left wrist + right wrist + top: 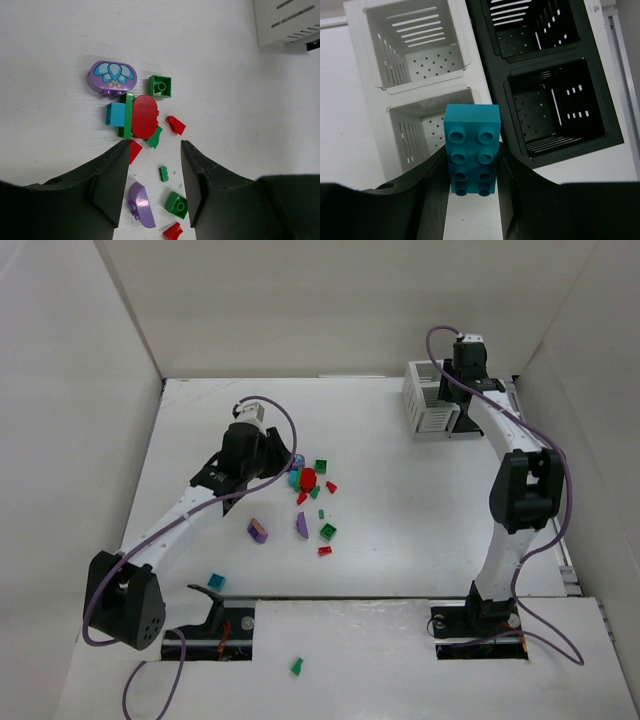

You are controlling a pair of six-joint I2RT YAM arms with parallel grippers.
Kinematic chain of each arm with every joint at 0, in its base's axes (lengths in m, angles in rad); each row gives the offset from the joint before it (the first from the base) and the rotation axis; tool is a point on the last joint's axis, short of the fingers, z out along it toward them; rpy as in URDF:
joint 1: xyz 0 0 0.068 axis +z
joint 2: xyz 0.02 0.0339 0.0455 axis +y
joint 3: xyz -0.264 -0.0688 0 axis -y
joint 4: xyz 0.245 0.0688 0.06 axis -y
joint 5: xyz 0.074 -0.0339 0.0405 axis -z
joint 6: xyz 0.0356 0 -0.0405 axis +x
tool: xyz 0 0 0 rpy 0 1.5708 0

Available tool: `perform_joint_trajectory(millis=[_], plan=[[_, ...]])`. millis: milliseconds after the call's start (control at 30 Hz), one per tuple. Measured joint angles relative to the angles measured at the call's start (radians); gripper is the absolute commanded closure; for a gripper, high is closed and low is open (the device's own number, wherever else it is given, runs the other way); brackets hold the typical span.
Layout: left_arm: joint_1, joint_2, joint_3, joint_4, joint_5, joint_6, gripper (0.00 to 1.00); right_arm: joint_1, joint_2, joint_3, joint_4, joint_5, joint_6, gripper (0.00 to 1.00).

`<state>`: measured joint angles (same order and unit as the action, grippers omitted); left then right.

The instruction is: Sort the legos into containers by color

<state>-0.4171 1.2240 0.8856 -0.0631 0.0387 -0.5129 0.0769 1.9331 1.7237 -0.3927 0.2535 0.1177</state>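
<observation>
The legos lie mid-table: a cluster with a red oval [144, 116], a teal brick [116, 114], a purple flower piece [112, 77] and a green square [160, 86]. A purple curved piece [141, 205] and a green brick [177, 204] lie on the table below my left fingers. My left gripper [154, 145] is open and empty, well above the table at the cluster [308, 478]. My right gripper [472, 150] is shut on a teal brick [472, 125] and holds it over the near white compartment's rim. The white container [415, 45] and the black container [555, 110] stand side by side at the far right [428, 400].
Stray legos: a purple piece [258, 531], a red bit [324, 551], a teal brick [216, 582], and a green piece [297, 666] on the near raised board. White walls enclose the table on the left, back and right. A metal rail [620, 65] runs right of the black container.
</observation>
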Motion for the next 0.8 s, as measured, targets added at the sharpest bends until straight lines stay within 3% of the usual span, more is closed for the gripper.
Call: perform_joint_trajectory(millis=[133, 200, 433, 567, 800], plan=[[0.0, 0.035, 0.0, 0.006, 0.033, 0.01, 0.56, 0.001, 0.056, 0.048, -0.018, 0.016, -0.04, 0.91], [0.0, 0.047, 0.0, 0.006, 0.047, 0.015, 0.51, 0.003, 0.058, 0.054, -0.018, 0.016, -0.055, 0.88], [0.0, 0.064, 0.0, 0.019, 0.092, 0.023, 0.36, 0.006, 0.058, 0.069, -0.007, 0.013, -0.09, 0.6], [0.0, 0.065, -0.002, 0.019, 0.108, 0.027, 0.31, 0.01, 0.06, 0.069, -0.007, 0.004, -0.103, 0.55], [-0.042, 0.076, -0.025, 0.003, 0.098, 0.032, 0.24, 0.012, 0.065, 0.069, -0.002, -0.022, -0.114, 0.37]])
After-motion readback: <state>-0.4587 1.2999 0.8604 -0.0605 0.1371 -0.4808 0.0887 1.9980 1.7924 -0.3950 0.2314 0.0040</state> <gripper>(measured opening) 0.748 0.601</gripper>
